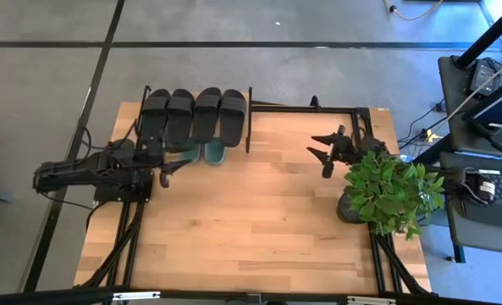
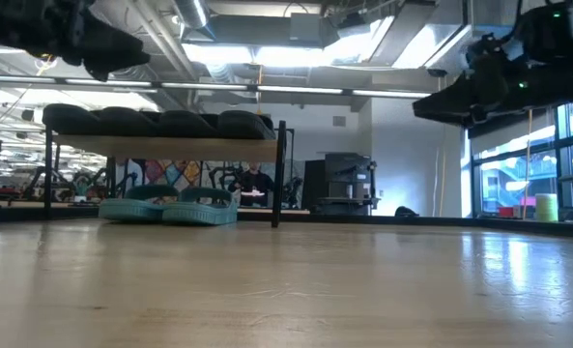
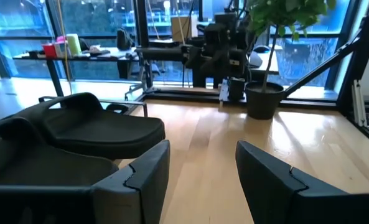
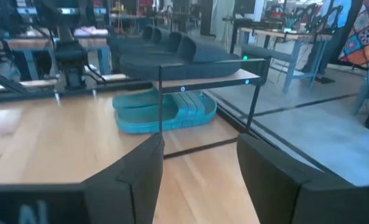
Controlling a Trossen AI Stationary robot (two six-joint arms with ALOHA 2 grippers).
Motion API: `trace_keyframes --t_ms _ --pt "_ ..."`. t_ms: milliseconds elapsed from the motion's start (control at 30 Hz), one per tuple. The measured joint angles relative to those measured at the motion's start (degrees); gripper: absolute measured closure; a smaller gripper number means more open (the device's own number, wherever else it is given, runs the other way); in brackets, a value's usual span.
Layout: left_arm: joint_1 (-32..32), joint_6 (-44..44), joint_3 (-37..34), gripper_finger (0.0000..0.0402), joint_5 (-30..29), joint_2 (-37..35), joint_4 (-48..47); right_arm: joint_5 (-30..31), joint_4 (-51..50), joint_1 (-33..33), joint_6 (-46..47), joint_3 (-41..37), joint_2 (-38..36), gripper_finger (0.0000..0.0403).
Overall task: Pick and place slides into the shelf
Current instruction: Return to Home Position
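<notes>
Toward the upper left of the high view stands the shelf [image 2: 170,147], and all six slides are on it. Four black slides [image 1: 193,114] lie side by side on the top board, and two green slides [image 1: 206,153] sit on the level beneath, their ends showing at the shelf's lower edge. Each slide's long axis runs up and down the frame, across the shelf's length. The left gripper [image 1: 170,168] is much the nearer tool. It sits just below the shelf's lower-left corner in that view, pointing rightward along the front of the shelf, with the green slides just beside its tips. The low view shows it raised to the upper left of the frame, above the level of the black slides. Its wrist view shows the fingers apart with nothing between them. The right gripper [image 1: 311,145] waits well apart at centre right, beside the plant [image 1: 390,191], fingers spread and empty, pointing left toward the shelf. With no slide left on the table [image 1: 259,229], placing looks done. The left arm's clear way out is probably leftward and down the frame, away from the shelf's front.
</notes>
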Motion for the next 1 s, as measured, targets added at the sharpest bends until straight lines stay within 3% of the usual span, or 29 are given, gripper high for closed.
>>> trace_keyframes --t_ms 300,667,1000 --pt "0.0 -1.26 -5.2 0.0225 -0.02 -11.69 -2.46 0.04 -0.05 0.0 2.56 -7.06 -11.48 0.0198" --pt "-0.02 -1.61 -5.82 0.0225 -0.03 -11.58 -3.06 0.2 -7.86 -0.09 2.96 -7.14 -20.99 0.0198" --pt "-0.04 -1.48 -9.11 0.0225 -0.2 -11.58 1.5 0.22 -9.84 -0.11 -0.02 -7.1 -23.97 0.0198"
